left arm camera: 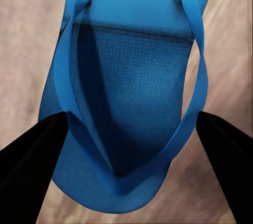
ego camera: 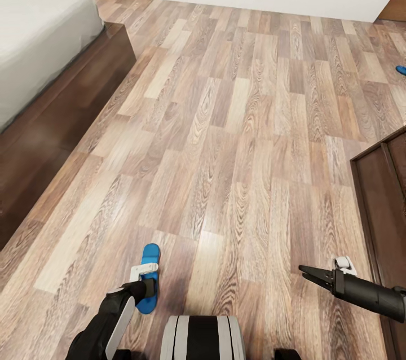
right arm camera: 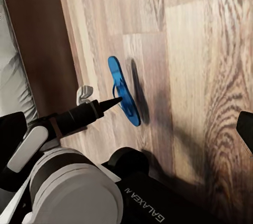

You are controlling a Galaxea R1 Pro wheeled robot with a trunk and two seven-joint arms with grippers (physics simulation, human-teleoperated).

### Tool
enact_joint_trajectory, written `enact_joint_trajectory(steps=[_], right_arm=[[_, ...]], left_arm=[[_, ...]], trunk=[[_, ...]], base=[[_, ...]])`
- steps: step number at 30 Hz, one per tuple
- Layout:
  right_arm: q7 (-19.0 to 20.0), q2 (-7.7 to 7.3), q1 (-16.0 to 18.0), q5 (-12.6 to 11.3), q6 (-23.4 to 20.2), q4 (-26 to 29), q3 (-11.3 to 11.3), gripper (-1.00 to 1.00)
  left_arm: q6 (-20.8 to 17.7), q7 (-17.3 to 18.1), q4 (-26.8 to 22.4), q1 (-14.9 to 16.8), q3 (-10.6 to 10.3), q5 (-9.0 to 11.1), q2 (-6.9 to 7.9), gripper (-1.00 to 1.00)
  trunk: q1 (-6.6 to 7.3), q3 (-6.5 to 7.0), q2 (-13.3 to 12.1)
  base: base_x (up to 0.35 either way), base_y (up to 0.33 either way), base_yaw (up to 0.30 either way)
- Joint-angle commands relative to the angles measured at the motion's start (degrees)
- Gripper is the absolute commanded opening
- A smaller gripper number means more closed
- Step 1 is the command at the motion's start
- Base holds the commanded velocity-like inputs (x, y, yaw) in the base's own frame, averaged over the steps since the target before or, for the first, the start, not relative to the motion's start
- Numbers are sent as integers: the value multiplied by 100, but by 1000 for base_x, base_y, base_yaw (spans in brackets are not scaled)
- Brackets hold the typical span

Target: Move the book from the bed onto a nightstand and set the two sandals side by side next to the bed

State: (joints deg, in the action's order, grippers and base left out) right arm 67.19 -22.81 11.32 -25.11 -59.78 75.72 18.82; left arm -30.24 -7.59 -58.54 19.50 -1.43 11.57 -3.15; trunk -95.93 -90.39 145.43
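At the lower left of the head view the left hand (ego camera: pixel 148 284) hangs over a blue sandal (ego camera: pixel 149 276), which is held up off the wood floor (ego camera: pixel 242 140) apart from the bed (ego camera: pixel 39 38) at the upper left. In the left wrist view the sandal (left arm camera: pixel 132 97) lies between the two dark fingers (left arm camera: pixel 31 166), which stand spread to either side of its sole; they clamp it by its strap. The likeliest failure, I judge, is a poor grip: the sandal is thin and flat, and the fingers pinch only the strap, which could leave the sole to dangle and swing. The second sandal (ego camera: pixel 401 70) is a blue sliver at the right edge of the head view, well apart from this one, so pairing them means a long carry during which a loose hold could drop it. The right hand (ego camera: pixel 309 275), at the lower right near a dark cabinet (ego camera: pixel 383 202), is empty with its fingers spread wide open. The book is not to be seen here.
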Motion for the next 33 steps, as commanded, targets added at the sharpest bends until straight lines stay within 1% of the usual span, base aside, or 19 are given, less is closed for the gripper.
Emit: enact_joint_trajectory(steps=[1, 7, 9, 12, 14, 16, 17, 19, 20, 21, 22, 24, 25, 26, 28, 29, 31, 32, 33], right_arm=[[22, -5, 2, 12, -22, -2, 24, 100], [7, -13, 2, 23, -22, -4, 76, 100], [-9, -13, 2, 34, -22, -9, 100, 100], [-14, -13, 2, 39, -22, -60, 164, 100], [-17, -13, 0, 56, -10, -165, 206, 100], [-21, -13, -9, 120, 57, -346, 219, 100], [-16, -13, -16, 231, 217, -640, 223, 100], [-1, -13, -20, 355, 541, -1023, 225, 100], [13, -13, -22, 450, 998, -1475, 226, 100], [17, -13, -23, 472, 1162, -1643, 226, 100], [22, -13, -26, 503, 1491, -2009, 227, 100], [22, -13, -28, 550, 2330, -3090, 219, 100], [22, -13, -29, 555, 2506, -3314, 218, 100], [25, -13, -27, 563, 2895, -3750, 213, 100], [34, -12, -30, 573, 3798, -4539, 201, 100], [35, -10, -29, 574, 3900, -4608, 199, 100], [35, 0, -31, 576, 4154, -4786, 195, 100], [33, 11, -32, 577, 4244, -4850, 194, 100], [32, 18, -32, 577, 4278, -4881, 191, 100]], left_arm=[[-24, -46, -8, 1, -9, 63, 4, -100], [-25, -38, -8, 1, -7, 68, 7, -100], [-30, 53, -11, 1, -5, 71, 9, -100], [-36, 447, -15, 1, 19, 73, 24, -100], [-50, 1001, -16, 1, 33, 67, 35, -100], [-59, 1394, -16, 1, 36, 57, 39, -100], [-69, 1612, -26, 1, 37, 52, 44, -100], [-75, 1728, -36, 1, 37, 54, 54, -100], [-83, 1810, -44, -1, 37, 61, 103, -100], [-85, 1842, -45, -1, 37, 67, 131, -100], [-89, 1941, -48, 0, 37, 94, 203, -100], [-93, 2483, -50, -19, 45, 277, 406, -100], [-92, 2625, -51, -26, 52, 314, 451, -100], [-90, 2949, -49, -37, 86, 371, 589, -100], [-88, 3818, -34, -66, 292, 495, 1081, -100], [-88, 3976, -27, -72, 348, 521, 1167, -100], [-76, 4650, 63, -98, 604, 604, 1459, -100], [-59, 5170, 322, -140, 793, 626, 1609, -100], [-44, 5502, 561, -168, 914, 623, 1691, -100]], trunk=[[3, 20, 0], [19, 153, -8], [24, 197, -11], [32, 263, -15], [37, 308, -18], [42, 352, -20], [44, 374, -22], [50, 418, -24], [52, 441, -26], [55, 463, -27], [57, 485, -28], [62, 529, -31], [65, 551, -32], [68, 573, -34], [73, 618, -36], [75, 640, -38], [81, 684, -40], [83, 706, -42], [86, 729, -43]], base=[[0, 0, 0], [0, 0, 0], [0, 0, 0], [0, 0, 0], [0, 0, 0], [0, 0, 0], [0, 0, 0], [0, 0, 0], [0, 0, 0], [0, 0, 0], [0, 0, 0], [0, 0, 0], [0, 0, 0], [0, 0, 0], [0, 0, 0], [0, 0, 0], [0, 0, 0], [0, 0, 0], [0, 0, 0]])
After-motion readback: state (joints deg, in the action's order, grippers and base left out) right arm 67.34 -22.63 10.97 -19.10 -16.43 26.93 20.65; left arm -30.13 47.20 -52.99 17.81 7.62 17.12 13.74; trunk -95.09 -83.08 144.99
